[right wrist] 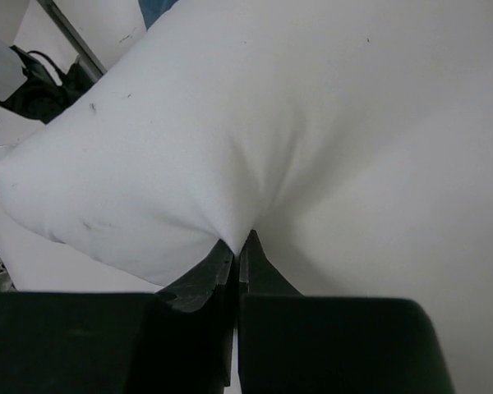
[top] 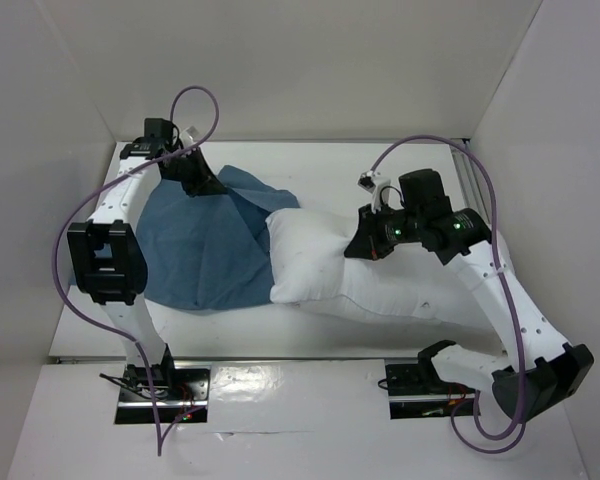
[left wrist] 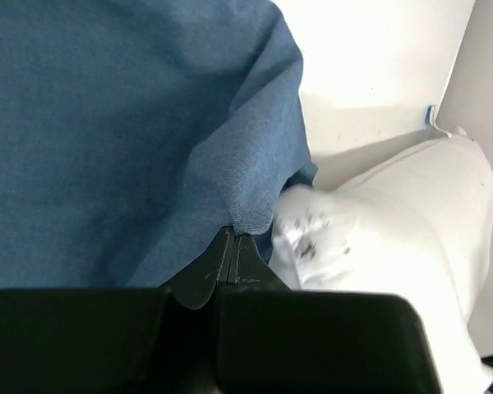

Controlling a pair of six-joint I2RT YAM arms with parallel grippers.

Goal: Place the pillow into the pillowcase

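We cannot tell from above whether the pillow's (top: 320, 265) left end sits inside the pillowcase (top: 195, 250) or only on it. The right arm (top: 505, 295) covers its right end. In the left wrist view its near corner (left wrist: 312, 238) is blurred (specks smeared), and the blue cloth runs off the top and left edges.

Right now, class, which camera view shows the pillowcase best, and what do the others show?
Top external: nearly the whole pillowcase lies spread beside the pillow. Left wrist shows a close fold pinched in the left gripper, and the pillow beside it. Right wrist shows the pillow and just a blue sliver at its top edge.
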